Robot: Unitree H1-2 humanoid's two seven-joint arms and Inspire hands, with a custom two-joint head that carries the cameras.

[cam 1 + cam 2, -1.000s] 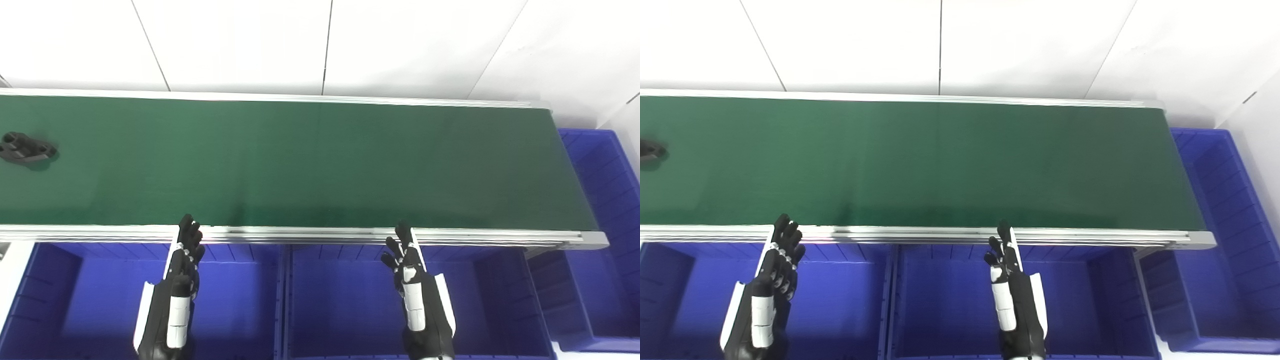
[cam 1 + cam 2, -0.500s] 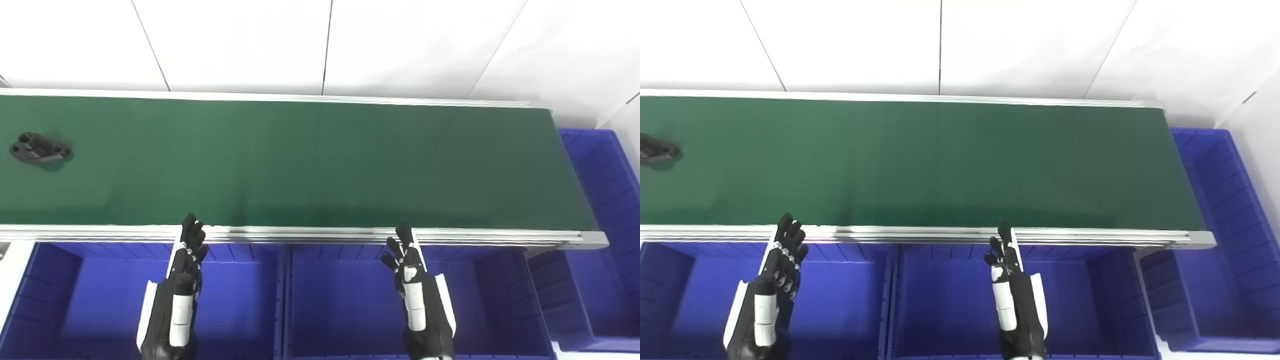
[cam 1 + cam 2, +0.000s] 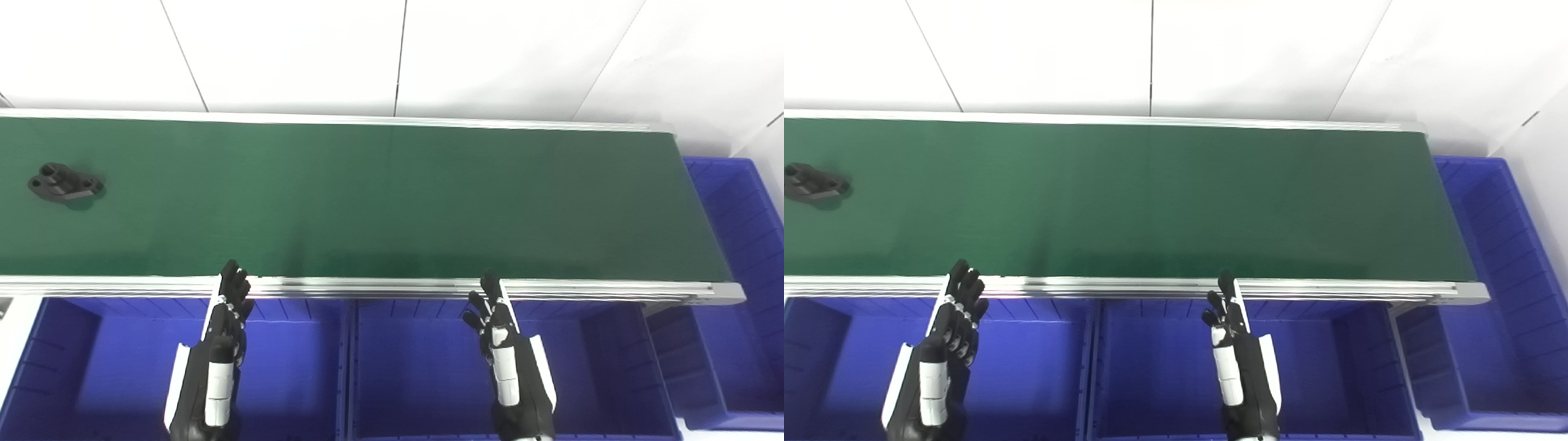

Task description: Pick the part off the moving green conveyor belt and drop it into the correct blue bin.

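A small black part (image 3: 65, 184) with round holes lies flat on the green conveyor belt (image 3: 380, 202), near its far left end. My left hand (image 3: 214, 361) hovers over the left blue bin (image 3: 98, 361), below the belt's near rail, open with fingers stretched toward the belt. Over the middle blue bin (image 3: 416, 367) my right hand (image 3: 505, 361) is held the same way, open and holding nothing. The part sits far to the left of both hands.
An aluminium rail (image 3: 367, 286) edges the belt's near side. A third blue bin (image 3: 744, 275) stands past the belt's right end. A white panelled wall (image 3: 392, 55) rises behind the belt.
The black part has ridden the belt to the right, further into view. My right hand has shifted slightly left; the left hand has hardly moved.
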